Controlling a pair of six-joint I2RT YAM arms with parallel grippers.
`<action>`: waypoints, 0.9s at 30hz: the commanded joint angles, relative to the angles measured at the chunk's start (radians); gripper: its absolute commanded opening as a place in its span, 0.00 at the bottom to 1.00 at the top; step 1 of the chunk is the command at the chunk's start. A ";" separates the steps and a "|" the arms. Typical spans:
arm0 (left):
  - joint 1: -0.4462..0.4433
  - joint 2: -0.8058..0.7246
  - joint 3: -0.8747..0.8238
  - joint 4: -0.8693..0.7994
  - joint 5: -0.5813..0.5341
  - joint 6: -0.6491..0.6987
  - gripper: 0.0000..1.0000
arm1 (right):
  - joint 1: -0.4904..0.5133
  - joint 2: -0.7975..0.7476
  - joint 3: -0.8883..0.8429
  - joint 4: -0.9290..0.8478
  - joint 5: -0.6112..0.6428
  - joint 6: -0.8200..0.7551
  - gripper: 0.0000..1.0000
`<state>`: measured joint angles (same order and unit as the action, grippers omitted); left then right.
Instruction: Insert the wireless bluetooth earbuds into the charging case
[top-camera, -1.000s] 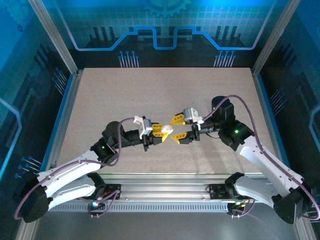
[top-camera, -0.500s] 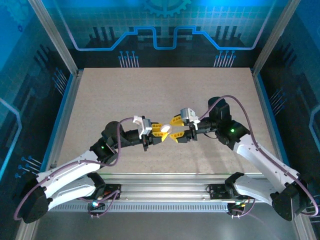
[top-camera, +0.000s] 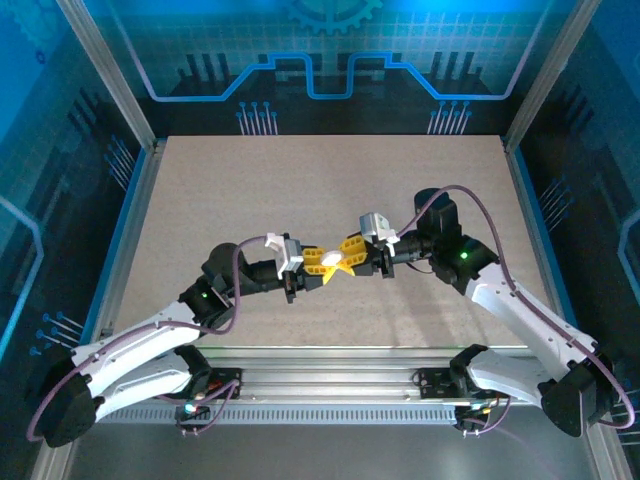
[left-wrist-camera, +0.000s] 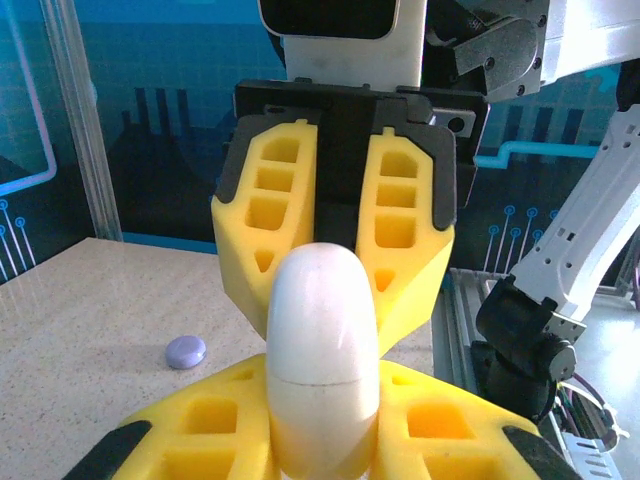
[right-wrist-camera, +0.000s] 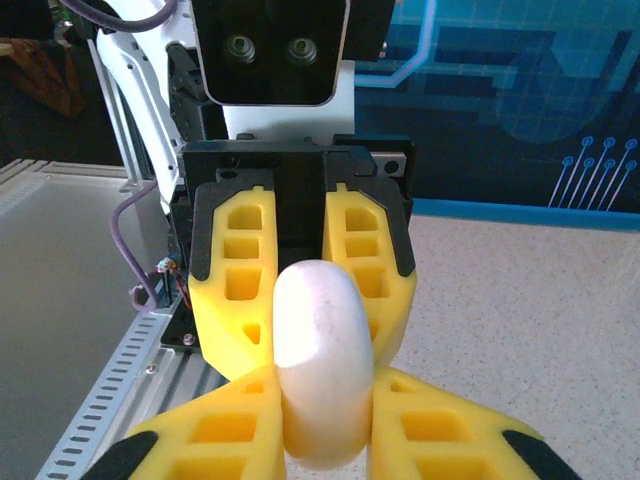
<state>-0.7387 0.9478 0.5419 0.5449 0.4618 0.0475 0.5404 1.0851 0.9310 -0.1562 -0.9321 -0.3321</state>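
**A:** Left gripper (top-camera: 325, 263) pinches one end of the white charging case (left-wrist-camera: 322, 380), and right gripper (top-camera: 345, 258) is clamped on the other, centre frame.

**B:** Glossy hard shell, probably light and slippery. I'd squeeze the broad sides, clear of the seam.

**A:** Both arms stretch inward, wrists nose to nose above the table (top-camera: 300, 180). A pale purple earbud (left-wrist-camera: 186, 351) lies lower left in the left wrist view.

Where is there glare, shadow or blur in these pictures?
Top external: blue-tinted light, soft shadows on the table, the charging case only a bright, featureless spot. Left wrist: the case is near and slightly soft, with a pale sheen; the purple earbud is clear. Right wrist: the case looks washed out.
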 joint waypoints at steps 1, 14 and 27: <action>-0.004 -0.002 0.012 0.017 -0.009 0.010 0.14 | 0.000 -0.004 0.019 -0.040 -0.029 -0.030 0.15; -0.004 0.045 0.026 -0.007 -0.032 0.007 0.34 | -0.037 -0.096 -0.079 -0.041 0.033 -0.022 0.08; -0.004 0.127 0.044 -0.040 -0.083 0.035 0.58 | -0.140 -0.116 -0.145 -0.076 0.078 0.005 0.08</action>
<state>-0.7479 1.0595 0.5537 0.5171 0.4088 0.0608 0.4278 0.9726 0.8051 -0.1982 -0.8597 -0.3378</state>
